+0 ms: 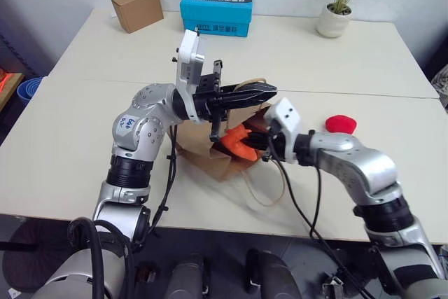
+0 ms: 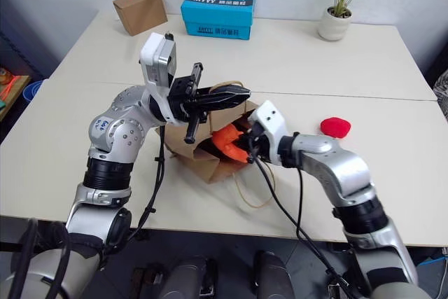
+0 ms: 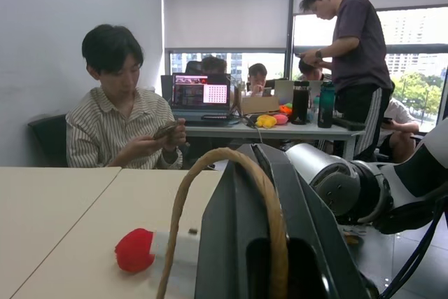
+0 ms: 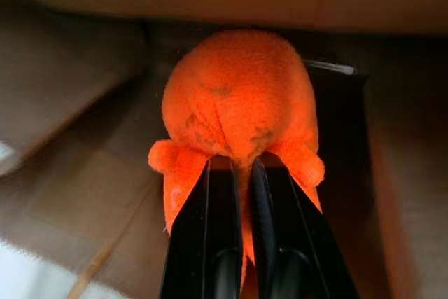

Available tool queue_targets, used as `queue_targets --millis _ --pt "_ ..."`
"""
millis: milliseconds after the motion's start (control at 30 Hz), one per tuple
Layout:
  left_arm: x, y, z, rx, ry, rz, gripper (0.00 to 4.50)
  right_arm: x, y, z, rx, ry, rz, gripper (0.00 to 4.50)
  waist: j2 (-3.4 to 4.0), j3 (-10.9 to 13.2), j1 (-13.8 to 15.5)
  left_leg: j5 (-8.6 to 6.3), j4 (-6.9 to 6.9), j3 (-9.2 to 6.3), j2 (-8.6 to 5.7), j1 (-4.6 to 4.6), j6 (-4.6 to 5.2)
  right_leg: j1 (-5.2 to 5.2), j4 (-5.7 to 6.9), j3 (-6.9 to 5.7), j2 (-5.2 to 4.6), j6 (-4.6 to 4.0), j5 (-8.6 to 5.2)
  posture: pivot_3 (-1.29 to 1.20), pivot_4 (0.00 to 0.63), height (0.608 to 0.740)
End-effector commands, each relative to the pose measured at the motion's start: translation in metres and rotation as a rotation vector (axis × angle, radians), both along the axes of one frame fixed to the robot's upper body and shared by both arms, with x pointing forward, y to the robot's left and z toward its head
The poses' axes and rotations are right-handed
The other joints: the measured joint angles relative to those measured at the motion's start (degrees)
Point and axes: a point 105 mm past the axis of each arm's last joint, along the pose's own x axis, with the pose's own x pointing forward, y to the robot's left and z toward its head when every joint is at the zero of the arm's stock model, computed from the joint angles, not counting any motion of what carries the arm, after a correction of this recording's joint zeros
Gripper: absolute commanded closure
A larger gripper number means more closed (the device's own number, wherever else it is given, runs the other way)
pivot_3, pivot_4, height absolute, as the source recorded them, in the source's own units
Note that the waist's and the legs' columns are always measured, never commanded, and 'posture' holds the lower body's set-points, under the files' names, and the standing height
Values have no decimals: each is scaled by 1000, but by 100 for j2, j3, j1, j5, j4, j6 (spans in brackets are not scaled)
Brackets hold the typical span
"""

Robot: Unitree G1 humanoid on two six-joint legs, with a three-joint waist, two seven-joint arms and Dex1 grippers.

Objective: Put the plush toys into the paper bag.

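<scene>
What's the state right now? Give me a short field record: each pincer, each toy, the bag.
left pincer: shut on the paper bag's handle, holding the mouth up
right pincer: shut on the orange plush toy, at the bag's mouth
paper bag: lying on the table, mouth toward the right arm
red plush toy: on the table, outside the bag

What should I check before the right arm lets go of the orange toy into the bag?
1. Left pincer shut on a handle, lifting the paper bag mouth: ok.
2. Right pincer shut on the orange plush toy: ok.
3. Orange toy at the bag mouth, brown paper around it: ok.
4. Toy fully deep inside: not ok.
5. Red plush toy on the table, outside the bag: ok.
6. Loose second handle clear of the right arm: cannot tell.
</scene>
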Motion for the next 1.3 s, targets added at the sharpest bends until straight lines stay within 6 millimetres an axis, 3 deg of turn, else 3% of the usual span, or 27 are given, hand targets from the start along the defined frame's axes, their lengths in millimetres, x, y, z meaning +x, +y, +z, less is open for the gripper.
queue_targets --millis 33,67,167,267,400,500,600,667,733,833,900,1000,1100,1300 --pt "-1 0 12 -47 -39 -5 4500 4 13 1 -29 -45 0 4483 0 0 -6 0 8 -4 0 -14 1 -9 2 -5 0 1 0 0 150 740" --pt "0 0 13 -52 -43 3 4500 5 15 2 5 -40 -14 4483 0 0 -8 0 17 -6 1 -24 1 -14 5 -11 1 1 0 0 150 740" --pt "5 3 15 -71 -49 28 4500 1 12 0 11 -47 -9 3643 0 0 -4 1 22 -6 1 -25 2 -14 13 -34 1 1 0 0 150 740" --pt "8 8 16 -81 -49 47 4500 -5 1 13 54 -98 -6 2555 0 0 6 -1 27 -10 0 -27 3 -12 13 -36 -1 2 1 0 150 740" --pt "12 15 20 -100 -49 78 4500 -36 -20 36 182 -147 105 1092 0 0 13 -1 28 -14 0 -31 5 -12 11 -39 0 3 1 0 150 740" --pt "14 21 22 -104 -52 98 4500 -57 -51 40 212 -184 99 29 0 0 18 -2 27 -15 0 -30 6 -10 7 -41 1 3 2 0 150 740" --pt "13 24 23 -102 -61 110 4500 -74 -89 35 238 -246 5 7 -1 0 35 -3 27 -17 -1 -29 8 -5 5 -41 0 5 3 0 150 740" --pt "13 24 25 -103 -70 113 4500 -81 -123 21 215 -272 -130 7 -1 0 38 -4 27 -15 -3 -26 9 -2 3 -41 1 7 4 0 150 740" --pt "11 24 29 -108 -87 118 4500 -94 -170 -4 159 -273 -330 7 -1 0 47 -4 27 -14 -6 -22 11 1 2 -40 0 11 6 0 150 740" --pt "11 25 34 -114 -101 127 4500 -108 -213 -26 68 -302 -535 7 -1 0 32 -4 27 -9 -11 -15 13 7 2 -35 0 14 8 0 150 740" --pt "13 26 35 -104 -106 141 4500 -109 -231 -36 0 -308 -625 7 -1 0 -21 -1 27 3 -12 -7 17 7 6 -23 0 20 11 0 150 740" --pt "16 26 31 -81 -107 153 4500 -88 -231 -28 -39 -327 -627 7 -2 0 -129 -1 25 29 -8 22 17 9 29 9 1 21 12 0 150 740" --pt "19 24 30 -73 -110 161 4500 -48 -223 -17 -77 -291 -599 7 -2 1 -220 -1 3 79 -4 80 15 19 35 55 -11 15 9 0 150 740" --pt "18 22 30 -70 -114 170 4500 17 -216 -9 -146 -177 -598 7 -1 1 -143 6 -16 57 20 71 -17 6 53 61 -14 -21 -12 0 150 740"
